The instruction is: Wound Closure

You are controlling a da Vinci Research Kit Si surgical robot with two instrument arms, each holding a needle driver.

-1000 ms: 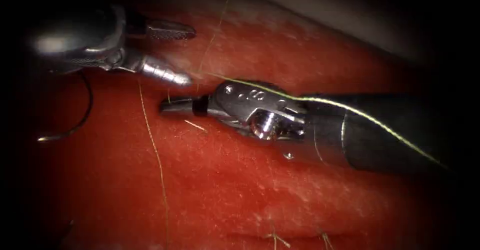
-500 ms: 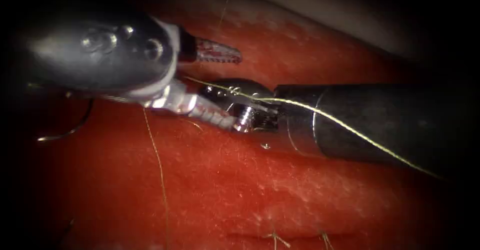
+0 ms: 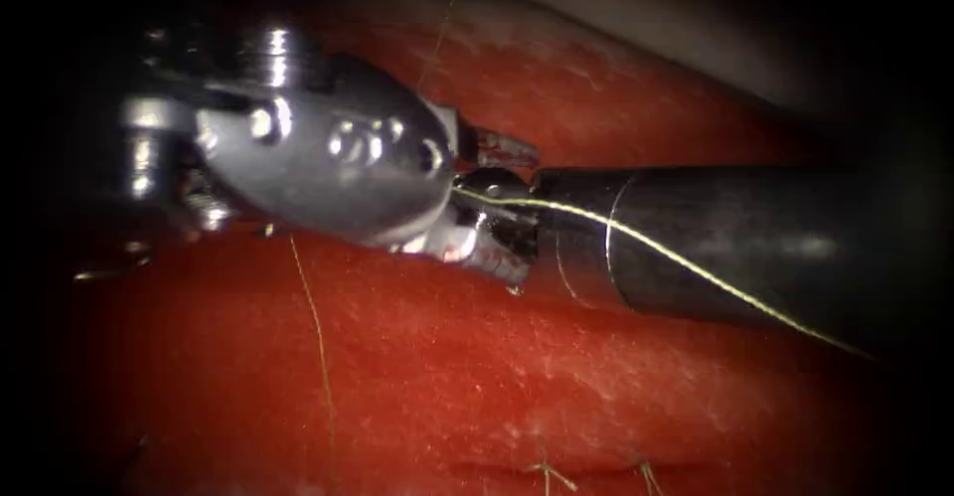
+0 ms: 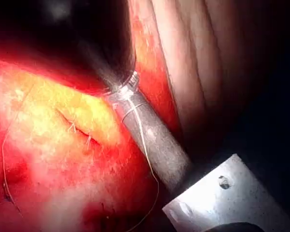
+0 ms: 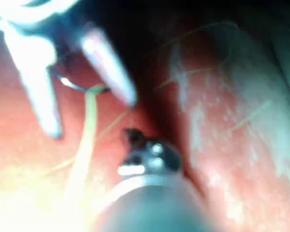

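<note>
My left tool (image 3: 495, 198) reaches across from the left with its jaws open, one above and one below the tip of the right tool, and holds nothing. The right tool's dark shaft (image 3: 696, 248) comes in from the right, its wrist (image 3: 502, 236) tucked against the left tool's lower jaw. A yellow-green thread (image 3: 676, 257) lies along that shaft up to the wrist. In the right wrist view the left tool (image 5: 91, 115) spreads beyond the right tool's tip (image 5: 132, 137), with thread (image 5: 87, 125) and a thin curved wire (image 5: 70, 84) between its jaws. The needle's tip (image 3: 99, 274) glints on the tissue far left.
The red tissue (image 3: 447, 377) spans the view, with loose thread strands (image 3: 316, 337) and short cut ends (image 3: 547, 471) at its near edge. The stitched cut (image 4: 79, 129) shows beside the right tool's shaft (image 4: 157, 145). Pale ground lies behind the tissue (image 3: 696, 29).
The left tool has swung right, jaws open, over the right tool's tip and now covers most of the needle. The right tool has moved to the left.
</note>
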